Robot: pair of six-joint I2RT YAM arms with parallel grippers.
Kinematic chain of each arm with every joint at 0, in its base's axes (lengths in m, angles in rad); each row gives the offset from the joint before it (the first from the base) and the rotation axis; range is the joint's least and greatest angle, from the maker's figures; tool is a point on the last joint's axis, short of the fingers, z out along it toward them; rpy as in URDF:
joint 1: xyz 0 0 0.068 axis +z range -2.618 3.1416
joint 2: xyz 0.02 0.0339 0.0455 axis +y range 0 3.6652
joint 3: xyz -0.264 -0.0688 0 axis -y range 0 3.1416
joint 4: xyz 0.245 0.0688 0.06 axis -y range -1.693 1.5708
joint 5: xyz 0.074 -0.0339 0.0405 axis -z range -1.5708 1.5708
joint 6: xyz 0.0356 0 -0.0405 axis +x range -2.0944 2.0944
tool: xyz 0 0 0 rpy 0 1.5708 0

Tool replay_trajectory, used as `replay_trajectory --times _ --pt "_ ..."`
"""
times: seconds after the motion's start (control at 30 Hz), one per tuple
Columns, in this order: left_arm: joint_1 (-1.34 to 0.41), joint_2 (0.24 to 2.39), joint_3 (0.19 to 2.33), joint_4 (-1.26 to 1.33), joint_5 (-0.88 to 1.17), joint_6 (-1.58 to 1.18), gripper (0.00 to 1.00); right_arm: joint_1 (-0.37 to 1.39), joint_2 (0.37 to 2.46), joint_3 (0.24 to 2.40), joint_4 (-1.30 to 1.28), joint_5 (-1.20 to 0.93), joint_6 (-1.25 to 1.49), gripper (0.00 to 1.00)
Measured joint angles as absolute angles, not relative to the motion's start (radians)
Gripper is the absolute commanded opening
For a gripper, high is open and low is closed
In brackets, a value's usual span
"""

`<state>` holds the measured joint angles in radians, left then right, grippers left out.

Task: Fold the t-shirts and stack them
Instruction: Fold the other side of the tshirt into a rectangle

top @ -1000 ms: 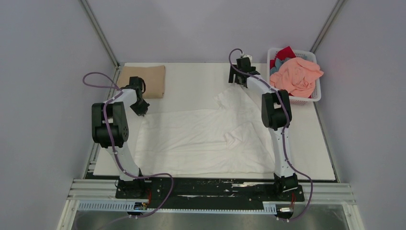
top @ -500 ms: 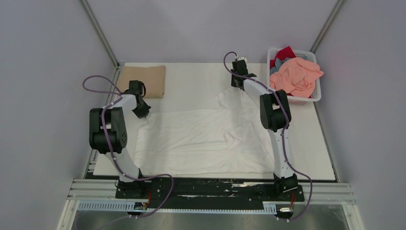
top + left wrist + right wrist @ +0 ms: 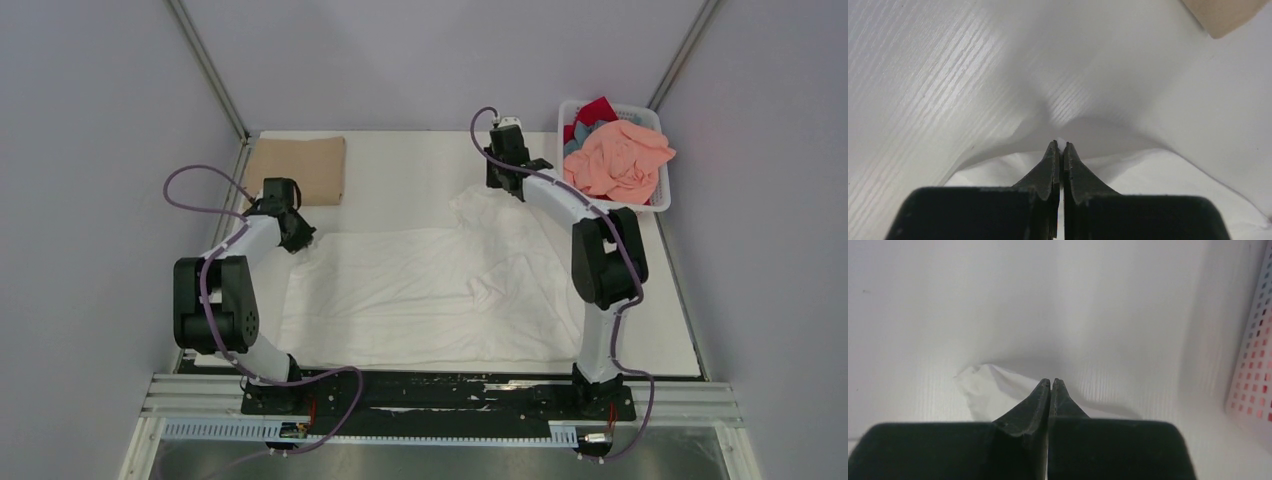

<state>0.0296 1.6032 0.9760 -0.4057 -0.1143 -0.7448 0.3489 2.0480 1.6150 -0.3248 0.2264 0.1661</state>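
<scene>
Basket (image 3: pixel 645 209) of t-shirts (image 3: pixel 615 160) (salmon uppermost)

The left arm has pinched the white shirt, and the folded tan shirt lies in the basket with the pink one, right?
Not quite. The top view shows the folded tan shirt on the far left corner of the table, outside the basket. The rest holds.

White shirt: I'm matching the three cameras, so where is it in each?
Top external: white shirt spread across the centre.
Left wrist: lower frame, pinched at the tips of the left gripper.
Right wrist: a corner just left of the tips of the right gripper.
Landmark: table in all; tan shirt links top and left, basket top and right.
</scene>
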Motion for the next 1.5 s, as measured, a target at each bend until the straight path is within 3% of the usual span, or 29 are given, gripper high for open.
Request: replay_trajectory --times 0.5,1.0,1.5 --pt "-0.013 1.266 0.746 -0.413 -0.186 -0.807 0.00 0.456 1.461 1.097 -0.391 0.290 0.247 0.00" --pt "-0.013 0.963 0.637 -0.501 -0.274 -0.916 0.00 0.516 1.015 0.967 -0.738 0.406 0.361 0.00" --pt "-0.013 0.870 0.561 -0.564 -0.353 -0.991 0.00 0.587 0.888 0.953 -0.948 0.358 0.485 0.00"
